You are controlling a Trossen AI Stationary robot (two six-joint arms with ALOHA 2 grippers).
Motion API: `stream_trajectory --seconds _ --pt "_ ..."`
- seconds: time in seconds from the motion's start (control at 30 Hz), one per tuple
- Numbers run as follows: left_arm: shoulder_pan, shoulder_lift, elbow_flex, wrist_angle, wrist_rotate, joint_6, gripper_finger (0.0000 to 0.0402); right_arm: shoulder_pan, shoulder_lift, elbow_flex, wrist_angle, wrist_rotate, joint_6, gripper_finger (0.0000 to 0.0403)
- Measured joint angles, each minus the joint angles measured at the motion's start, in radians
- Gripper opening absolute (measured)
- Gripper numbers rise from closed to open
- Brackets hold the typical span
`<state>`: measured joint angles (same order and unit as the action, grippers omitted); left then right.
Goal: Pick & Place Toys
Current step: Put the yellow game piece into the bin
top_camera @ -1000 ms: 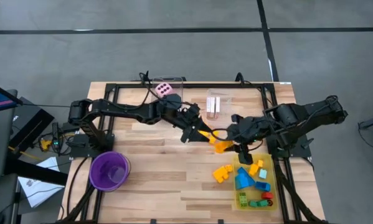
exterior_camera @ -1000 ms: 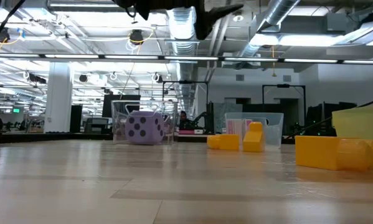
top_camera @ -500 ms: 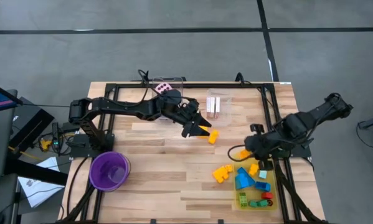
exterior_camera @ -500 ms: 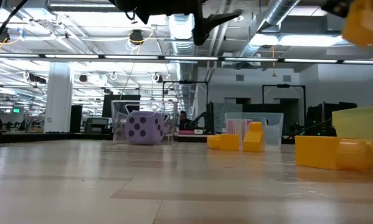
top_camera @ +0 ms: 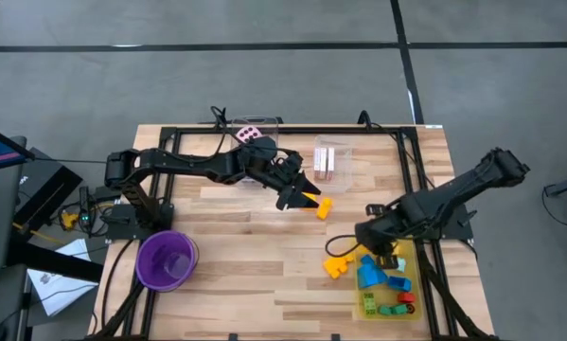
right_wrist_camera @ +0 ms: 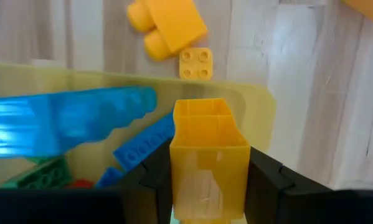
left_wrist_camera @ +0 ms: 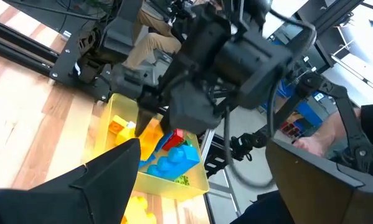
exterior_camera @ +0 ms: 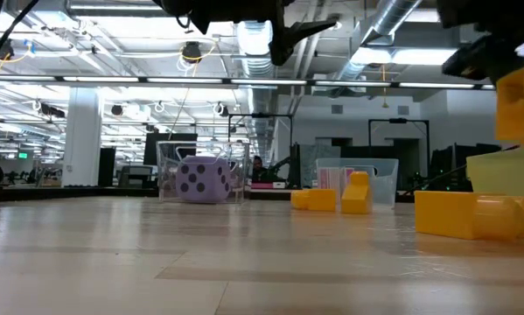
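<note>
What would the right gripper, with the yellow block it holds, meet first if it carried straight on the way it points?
Probably the yellow tray: the right gripper points its yellow block over the tray's rim.

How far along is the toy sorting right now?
Several blocks already lie in the yellow tray. The right gripper holds a yellow block over it. The left gripper hangs open near a yellow block; yellow blocks beside the tray remain.
</note>
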<state>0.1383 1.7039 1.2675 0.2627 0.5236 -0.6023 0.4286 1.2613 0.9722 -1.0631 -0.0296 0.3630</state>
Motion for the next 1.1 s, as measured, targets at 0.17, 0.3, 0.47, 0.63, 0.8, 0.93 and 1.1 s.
stream_trajectory --seconds 0.17,0.3,0.47,0.63,0.8,0.93,1.1 --pt "-0.003 0.000 0.000 -0.002 0.000 -0.005 0.0340 -0.019 0.071 0.000 0.002 -0.022 -0.030 0.0133" --pt "-0.004 0.000 0.000 -0.002 0.000 -0.007 0.0340 -0.022 0.103 0.000 0.006 -0.024 -0.045 0.0135" --pt "-0.006 0.000 0.000 -0.002 0.001 -0.007 0.0340 -0.045 0.137 0.000 0.030 -0.027 -0.050 0.0130" --pt "-0.011 0.000 0.000 -0.002 0.001 -0.007 0.0340 -0.083 0.150 -0.055 0.086 -0.064 -0.019 0.0133" --pt "-0.018 0.000 0.000 -0.004 0.004 -0.007 0.0340 -0.099 0.144 -0.101 0.129 -0.081 0.009 0.0133" --pt "-0.019 0.000 0.000 -0.006 0.004 -0.007 0.0340 -0.099 0.147 -0.102 0.139 -0.077 -0.010 0.0133" --pt "-0.019 0.000 0.000 -0.006 0.003 -0.006 0.0340 -0.103 0.147 -0.118 0.182 -0.077 -0.021 0.0134"
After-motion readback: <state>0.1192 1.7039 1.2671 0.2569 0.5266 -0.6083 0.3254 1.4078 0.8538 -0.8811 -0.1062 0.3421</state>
